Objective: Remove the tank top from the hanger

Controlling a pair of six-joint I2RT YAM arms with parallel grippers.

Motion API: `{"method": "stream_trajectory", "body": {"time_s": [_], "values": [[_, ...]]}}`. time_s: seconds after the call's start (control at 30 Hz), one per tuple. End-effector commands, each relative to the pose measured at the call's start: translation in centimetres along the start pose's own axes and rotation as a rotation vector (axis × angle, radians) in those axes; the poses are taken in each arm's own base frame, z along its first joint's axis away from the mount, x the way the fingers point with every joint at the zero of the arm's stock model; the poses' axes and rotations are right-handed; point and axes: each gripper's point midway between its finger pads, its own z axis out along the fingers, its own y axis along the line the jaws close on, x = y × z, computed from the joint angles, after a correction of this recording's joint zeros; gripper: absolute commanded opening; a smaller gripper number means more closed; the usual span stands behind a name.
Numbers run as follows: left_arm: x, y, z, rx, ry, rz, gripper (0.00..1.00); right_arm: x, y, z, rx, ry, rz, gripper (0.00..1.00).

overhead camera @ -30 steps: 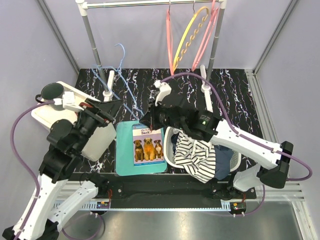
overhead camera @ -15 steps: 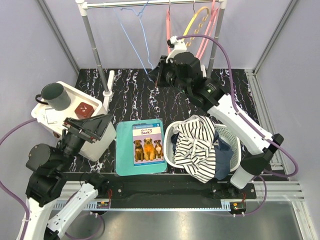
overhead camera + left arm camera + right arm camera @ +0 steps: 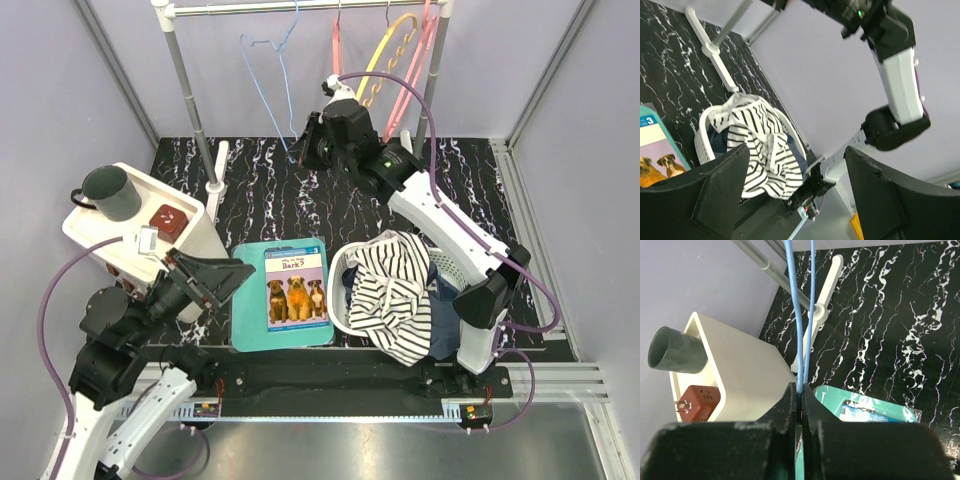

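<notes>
The striped black-and-white tank top (image 3: 388, 292) lies heaped in the white laundry basket (image 3: 340, 300), off the hanger; it also shows in the left wrist view (image 3: 760, 145). The bare blue wire hanger (image 3: 268, 75) hangs with its hook up at the rack rail (image 3: 250, 8). My right gripper (image 3: 298, 152) is shut on the hanger's lower corner; in the right wrist view (image 3: 800, 392) two blue wires (image 3: 801, 315) run into the closed jaws. My left gripper (image 3: 222, 278) is open and empty, at the front left (image 3: 795, 195).
A white bin (image 3: 195, 235) at the left holds a dark cup (image 3: 108, 190) and a brown cube (image 3: 168, 220). A teal board with a dog book (image 3: 295, 285) lies at the middle front. Pink and yellow hangers (image 3: 395, 60) hang on the rail's right part.
My right arm has moved the blue hanger back toward the rail. My left arm has drawn back toward the near left edge.
</notes>
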Motion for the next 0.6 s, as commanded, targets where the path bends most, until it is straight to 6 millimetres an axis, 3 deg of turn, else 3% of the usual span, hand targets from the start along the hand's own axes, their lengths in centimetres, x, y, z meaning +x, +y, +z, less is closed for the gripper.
{"method": "stream_trajectory", "body": {"time_s": [0.0, 0.1, 0.17, 0.2, 0.23, 0.37, 0.47, 0.53, 0.57], "values": [[2.0, -1.0, -1.4, 0.104, 0.062, 0.036, 0.81, -1.7, 1.7, -0.8, -0.059, -0.032, 0.045, 0.00], [2.9, -0.6, -2.0, 0.118, 0.073, 0.042, 0.81, -0.8, 1.5, -0.7, -0.064, -0.005, 0.037, 0.00], [3.4, -0.5, -2.4, 0.129, 0.075, 0.050, 0.81, 0.1, 1.1, -0.6, -0.062, 0.020, 0.024, 0.10], [3.8, -0.1, -2.5, 0.131, 0.082, 0.050, 0.81, 0.1, 1.2, -1.0, -0.069, 0.019, 0.008, 0.18], [4.1, 0.2, -2.6, 0.128, 0.089, 0.049, 0.81, 0.7, 0.9, -1.0, -0.069, 0.037, -0.006, 0.38], [5.3, 1.1, -2.6, 0.122, 0.114, 0.038, 0.81, 1.5, 0.5, -2.4, -0.072, 0.054, -0.048, 0.72], [6.2, 2.1, -2.5, 0.110, 0.137, 0.024, 0.81, 1.7, 1.1, -4.6, -0.096, 0.053, -0.079, 0.89], [6.5, 2.3, -2.4, 0.109, 0.148, 0.027, 0.81, 3.0, 1.7, -5.4, -0.117, 0.079, -0.111, 0.99], [6.9, 2.5, -2.3, 0.109, 0.166, 0.027, 0.81, 2.7, 2.3, -6.7, -0.138, 0.069, -0.122, 1.00]]}}
